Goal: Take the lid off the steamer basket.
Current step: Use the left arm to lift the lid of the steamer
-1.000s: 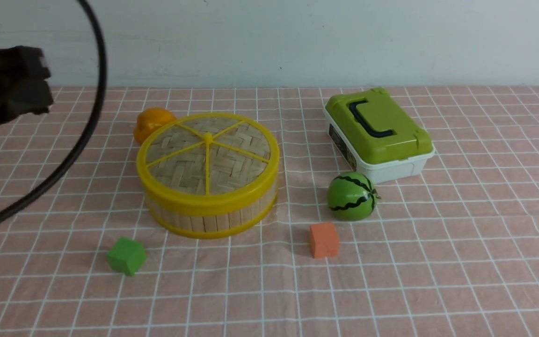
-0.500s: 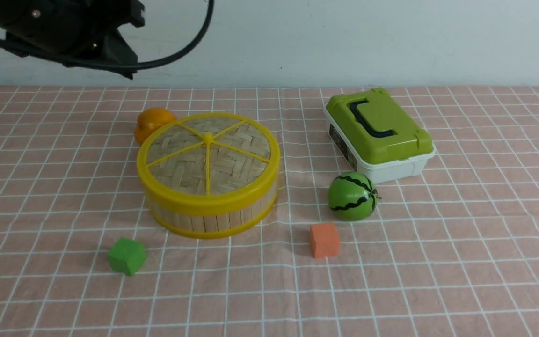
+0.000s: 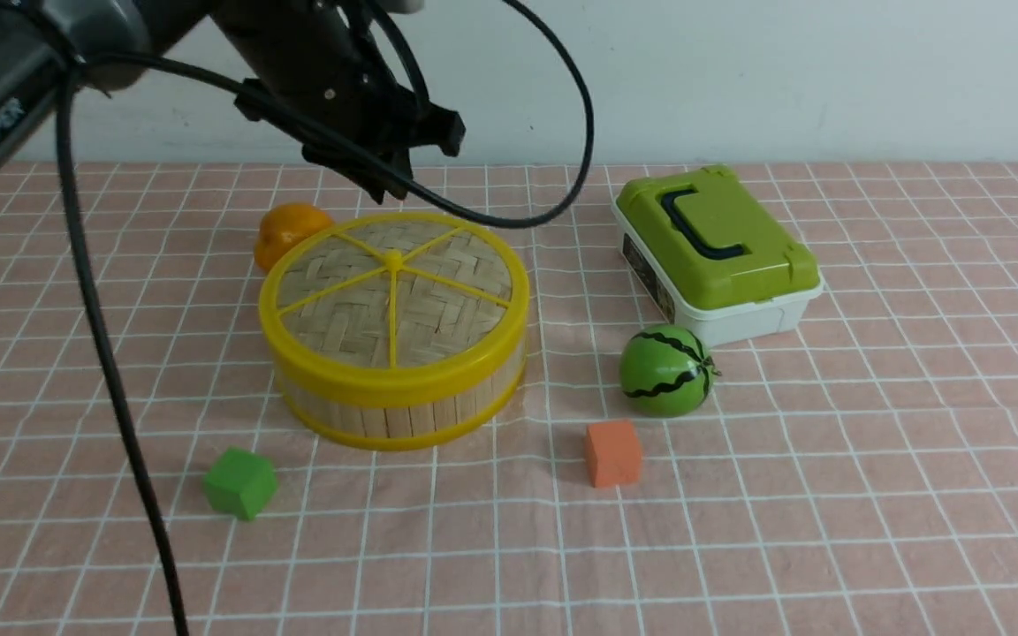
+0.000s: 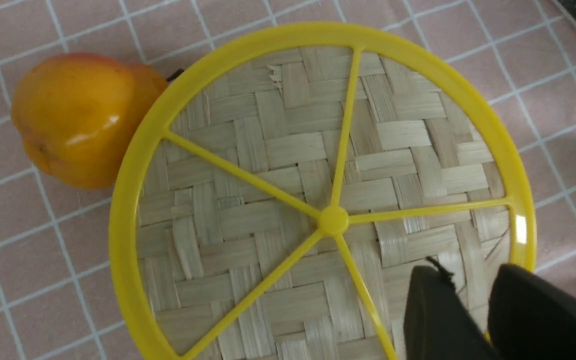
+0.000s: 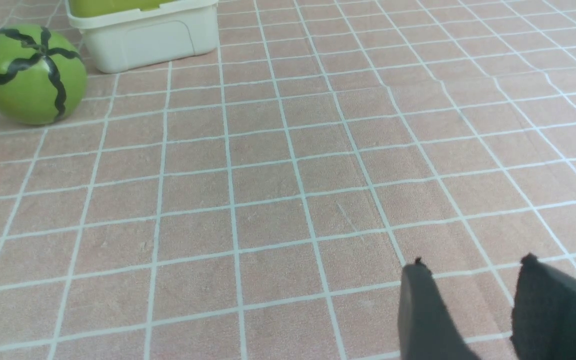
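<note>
Over the steamer basket [image 3: 398,420], seated flat on its top: the lid [image 3: 332,309], on the left half of the table [image 3: 509,565], with an orange fruit [image 3: 286,231] just beside the far-left rim. Above it in the air, the left gripper [image 4: 468,280], fingertips somewhat apart, with nothing between them. Below those fingertips in the front view, the small centre knob [image 3: 393,261]; hard to tell how far forward or back of them. Clearly nearer with the left arm [image 3: 332,97] than with the right gripper [image 5: 473,270], also spread and unladen, over bare cloth. No long axis to match on a round disc or round knob, so probably best to centre over the knob, descend straight, then pinch between the spokes.
</note>
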